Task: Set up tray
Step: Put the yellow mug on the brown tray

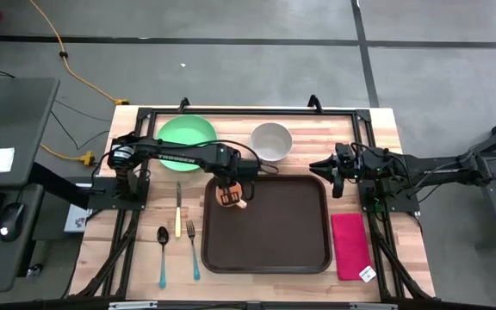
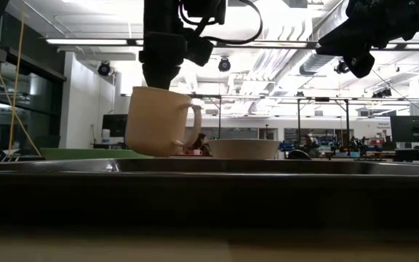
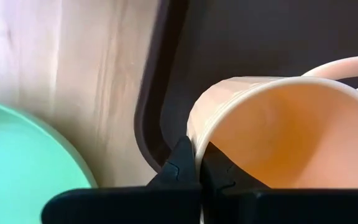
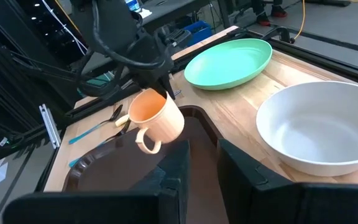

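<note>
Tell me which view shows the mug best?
Right wrist view: the whole mug, handle included, hangs tilted from the left gripper over the tray. Low view gives its side profile; left wrist rim, inside and only part of the handle and outer wall; high view mostly hides it under the arm.

Left arm is reaching across, left gripper [image 1: 232,195] pointing down, fingers [image 3: 182,167] pinching closed on something. Right arm is sitting back at its side, right gripper [image 1: 327,165] slightly parted.
</note>
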`<state>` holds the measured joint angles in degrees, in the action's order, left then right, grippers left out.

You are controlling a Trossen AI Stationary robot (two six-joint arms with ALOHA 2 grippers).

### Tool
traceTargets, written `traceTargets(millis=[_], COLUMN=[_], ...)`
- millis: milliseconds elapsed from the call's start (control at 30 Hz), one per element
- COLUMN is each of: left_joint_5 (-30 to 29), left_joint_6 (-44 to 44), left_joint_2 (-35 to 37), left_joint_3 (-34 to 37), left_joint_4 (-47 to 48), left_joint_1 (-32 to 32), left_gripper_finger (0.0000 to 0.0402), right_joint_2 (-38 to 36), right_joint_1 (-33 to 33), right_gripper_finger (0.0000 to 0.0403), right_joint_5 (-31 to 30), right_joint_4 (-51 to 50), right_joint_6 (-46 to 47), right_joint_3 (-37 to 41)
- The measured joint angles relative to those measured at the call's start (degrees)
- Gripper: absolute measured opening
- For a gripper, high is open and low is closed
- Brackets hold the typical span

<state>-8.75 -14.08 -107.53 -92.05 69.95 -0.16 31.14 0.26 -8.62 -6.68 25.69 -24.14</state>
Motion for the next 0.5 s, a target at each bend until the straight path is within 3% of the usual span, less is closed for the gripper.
traceTargets(millis=[500], left_joint_5=[2.66], left_joint_6=[14.73], left_joint_2=[0.0], left_joint_3=[-0.09], left_joint_4=[-4.14], left_joint_1=[0.07], left_gripper_finger=[0.0018], right_joint_2=[0.0], right_joint_1=[0.0], right_gripper_finger=[0.0057], right_joint_5=[0.15], right_joint_4=[0.0], right_joint_6=[1.31], right_joint_3=[0.0])
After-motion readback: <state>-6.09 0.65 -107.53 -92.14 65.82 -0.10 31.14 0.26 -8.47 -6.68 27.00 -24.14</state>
